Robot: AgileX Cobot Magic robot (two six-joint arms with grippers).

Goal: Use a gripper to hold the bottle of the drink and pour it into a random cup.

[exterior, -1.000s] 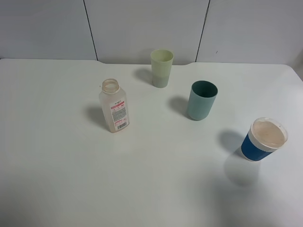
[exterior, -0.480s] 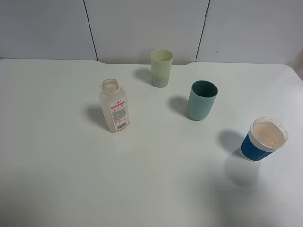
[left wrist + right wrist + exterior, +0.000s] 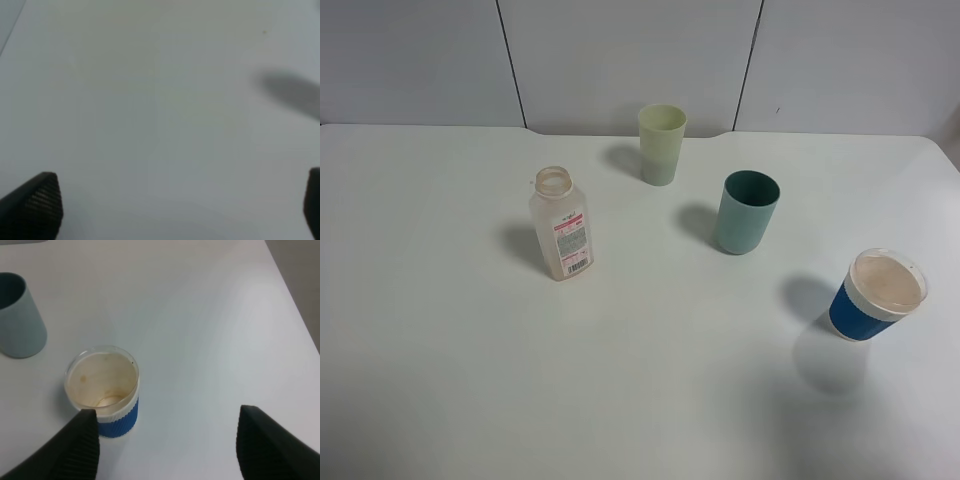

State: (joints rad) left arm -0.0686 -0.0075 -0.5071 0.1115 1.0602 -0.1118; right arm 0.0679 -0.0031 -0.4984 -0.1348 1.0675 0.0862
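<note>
The bottle of the drink [image 3: 561,225] stands upright and capless on the white table [image 3: 440,330], left of centre, its pink-and-white label facing me. The pale yellow-green cup [image 3: 661,144] stands at the back, behind and right of the bottle. Neither arm shows in the exterior high view. My left gripper [image 3: 175,210] is open over bare table, both black fingertips at the frame's corners. My right gripper [image 3: 167,445] is open and empty, beside the blue cup with white rim [image 3: 104,390].
A teal-green cup [image 3: 747,211] stands right of centre and shows in the right wrist view [image 3: 17,315]. The blue cup with white rim [image 3: 878,294] stands near the right edge. A grey panelled wall [image 3: 620,55] runs behind the table.
</note>
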